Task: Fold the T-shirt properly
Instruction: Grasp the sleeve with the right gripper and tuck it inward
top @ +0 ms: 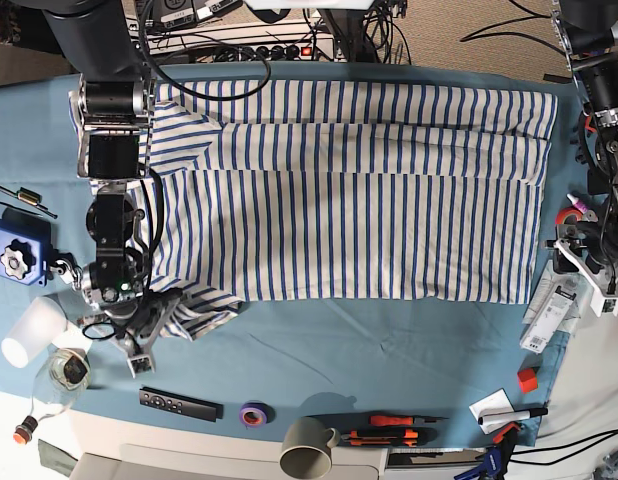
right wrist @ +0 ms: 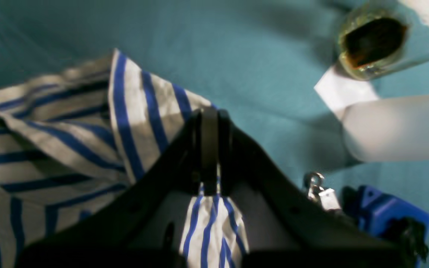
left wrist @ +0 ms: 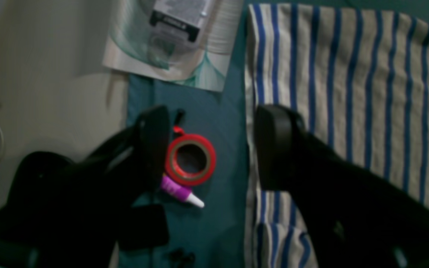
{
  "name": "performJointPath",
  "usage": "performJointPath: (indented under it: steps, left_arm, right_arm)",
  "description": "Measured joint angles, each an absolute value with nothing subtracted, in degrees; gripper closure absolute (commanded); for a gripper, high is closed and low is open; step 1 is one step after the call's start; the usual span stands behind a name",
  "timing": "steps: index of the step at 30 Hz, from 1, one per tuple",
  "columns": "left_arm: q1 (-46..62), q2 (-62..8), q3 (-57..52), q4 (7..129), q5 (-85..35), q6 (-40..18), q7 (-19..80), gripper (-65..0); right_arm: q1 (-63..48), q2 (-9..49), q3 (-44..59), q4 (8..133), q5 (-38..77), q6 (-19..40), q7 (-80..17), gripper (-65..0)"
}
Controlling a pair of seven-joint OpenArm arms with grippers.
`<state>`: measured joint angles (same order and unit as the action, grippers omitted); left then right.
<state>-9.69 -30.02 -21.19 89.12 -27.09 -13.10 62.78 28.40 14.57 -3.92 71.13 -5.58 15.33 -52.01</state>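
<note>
Right claw [right wrist: 210,156]: black jaws pressed together, pinching a fold of the white cotton T-shirt with thin blue stripes [top: 349,190]; striped cloth bunches out below the jaws in the right wrist view. Left claw [left wrist: 210,149]: jaws partly open, holding nothing, poised over the shirt's edge, one finger above the stripes, the other above the teal-blue table cloth [top: 389,350].

T-shirt lies spread flat across the far half of the surface, reaching nearly from the left edge to the right edge in the base view. Its near-left corner is gathered and rumpled at the right claw.

Outward from the shirt:
- red ring of tape [left wrist: 190,160] with a purple tube [left wrist: 179,190] just beside it, at the right edge, between the left claw's fingers in the wrist view
- blue plastic block [top: 17,252] at the left edge
- clear glass jar [right wrist: 372,42] and white plastic cup [top: 27,332] near the near-left corner
- black remote control [top: 179,403], small purple tape roll [top: 254,413] and grey-green mug [top: 309,448] along the near edge
</note>
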Motion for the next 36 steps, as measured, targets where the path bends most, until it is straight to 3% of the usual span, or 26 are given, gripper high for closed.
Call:
performJointPath:
  steps: [10, 28, 33, 36]
  left_arm:
    - [-9.69, -30.0, -21.19, 89.12, -27.09, -13.13, 62.76, -36.9]
    - [-9.72, -30.0, -21.19, 89.12, -27.11, -13.1, 62.76, -36.9]
    - [-9.72, -29.98, -21.19, 89.12, -27.33, -13.1, 62.76, -36.9]
    - [-9.72, -29.98, -21.19, 89.12, -27.33, -13.13, 62.76, -36.9]
  right_arm:
    - [28.05, 14.61, -3.92, 77.34, -4.03, 15.38, -67.37, 0.0]
    - [28.05, 14.59, -3.92, 77.93, 2.9, 16.56, -73.36, 0.0]
    - [28.05, 14.59, -3.92, 77.93, 2.9, 17.37, -73.52, -20.1]
    - [28.05, 14.59, -3.92, 77.93, 2.9, 17.34, -73.54, -22.5]
